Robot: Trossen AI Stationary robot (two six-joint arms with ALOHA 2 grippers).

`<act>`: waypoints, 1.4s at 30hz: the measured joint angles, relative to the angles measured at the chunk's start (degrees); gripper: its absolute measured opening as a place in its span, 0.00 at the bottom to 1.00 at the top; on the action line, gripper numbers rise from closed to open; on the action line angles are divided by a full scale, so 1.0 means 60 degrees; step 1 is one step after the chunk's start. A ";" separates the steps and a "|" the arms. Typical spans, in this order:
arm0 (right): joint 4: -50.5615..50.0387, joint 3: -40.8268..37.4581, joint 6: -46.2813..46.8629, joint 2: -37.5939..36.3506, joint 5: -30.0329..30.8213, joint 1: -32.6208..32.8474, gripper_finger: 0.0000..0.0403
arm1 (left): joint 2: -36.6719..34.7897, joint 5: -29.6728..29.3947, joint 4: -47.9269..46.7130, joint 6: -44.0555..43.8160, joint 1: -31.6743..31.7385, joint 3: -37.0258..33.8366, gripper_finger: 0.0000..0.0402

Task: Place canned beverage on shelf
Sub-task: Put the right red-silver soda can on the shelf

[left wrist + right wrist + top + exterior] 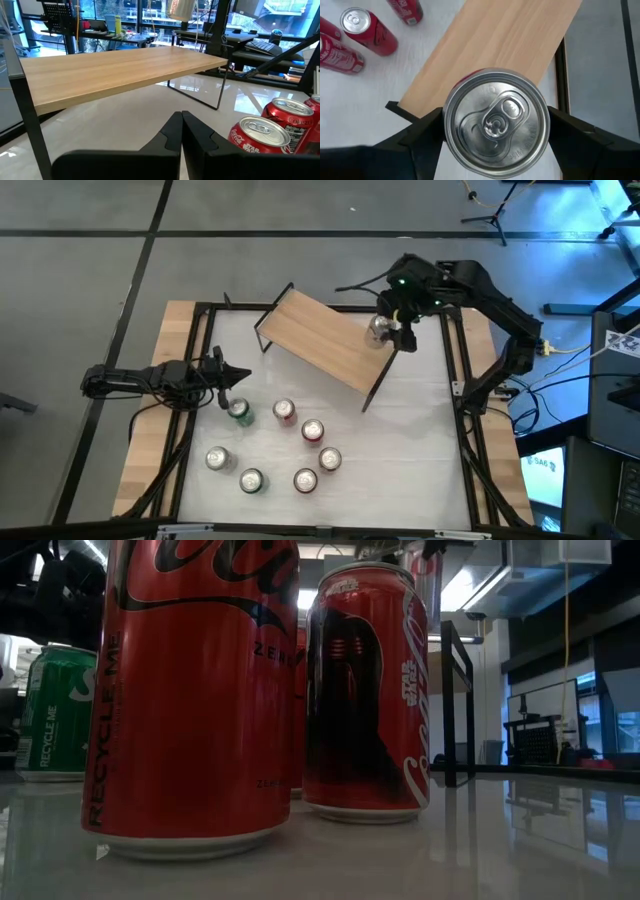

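The right gripper [495, 130] has its fingers [422, 132] clamped on either side of a can [495, 122], held upright with its silver top toward the wrist. Just below the can lies the shelf [325, 340], its pale board angled across the far part of the table [420, 440]. The left gripper [232, 376] waits with its fingers pressed together and holding nothing, beside a green can [240, 412]. Beyond that can, six more cans [305, 450] stand loosely grouped on the near part of the table
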 joint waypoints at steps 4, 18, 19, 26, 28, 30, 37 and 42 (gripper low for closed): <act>0.0254 -0.0673 0.0067 -0.0368 -0.0018 0.0000 0.75 | 0.0001 -0.0007 0.0034 0.0011 -0.0001 0.0000 0.00; 0.3448 -0.5172 -0.0087 -0.2726 0.0181 -0.0145 0.75 | 0.0003 -0.0065 0.0081 0.0007 0.0000 0.0000 0.00; 0.3419 -0.5321 -0.0088 -0.2700 0.0186 -0.0161 0.75 | 0.0001 -0.0068 0.0084 0.0011 -0.0004 0.0000 0.00; 0.3618 -0.5756 -0.0172 -0.2477 0.0198 -0.0204 0.75 | 0.0000 -0.0076 0.0085 0.0010 -0.0003 0.0000 0.00; 0.3714 -0.5756 -0.0204 -0.2479 0.0249 -0.0208 0.75 | 0.0001 -0.0076 0.0085 0.0011 0.0000 0.0000 0.00; 0.3783 -0.5756 -0.0201 -0.2491 0.0255 -0.0208 0.75 | 0.0002 -0.0076 0.0086 0.0011 -0.0002 0.0000 0.00; 0.3735 -0.5756 -0.0203 -0.2488 0.0254 -0.0204 0.75 | 0.0002 -0.0076 0.0084 0.0007 -0.0004 0.0000 0.00; 0.3719 -0.5756 -0.0202 -0.2488 0.0255 -0.0204 0.75 | 0.0002 -0.0076 0.0084 0.0007 -0.0002 0.0000 0.00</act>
